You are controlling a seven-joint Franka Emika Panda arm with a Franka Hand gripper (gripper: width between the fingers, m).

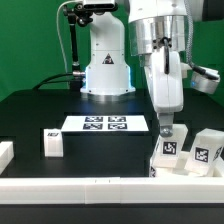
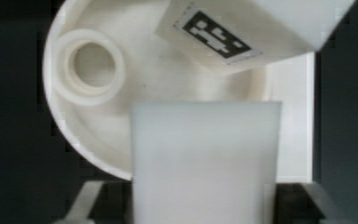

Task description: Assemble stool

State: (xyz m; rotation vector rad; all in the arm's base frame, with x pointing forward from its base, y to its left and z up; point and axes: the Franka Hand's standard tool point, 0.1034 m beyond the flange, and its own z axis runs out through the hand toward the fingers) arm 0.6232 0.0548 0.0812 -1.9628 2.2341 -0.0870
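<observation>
In the wrist view the round white seat [image 2: 91, 115] fills the background, with a round socket hole [image 2: 89, 64] showing in it. A tagged white leg [image 2: 250, 35] stands out from the seat. A second tagged white leg [image 2: 202, 150] sits between my fingers [image 2: 91, 203]. My gripper [image 2: 202, 208] is closed on it, holding it. In the exterior view my gripper [image 1: 166, 134] points straight down onto this white cluster [image 1: 171, 156] near the front rail.
The marker board [image 1: 105, 124] lies mid-table. A loose tagged leg [image 1: 52, 143] stands toward the exterior view's left, and another tagged block [image 1: 208, 152] sits at the right. White border rails run along the front [image 1: 90, 186] and the left [image 1: 5, 152].
</observation>
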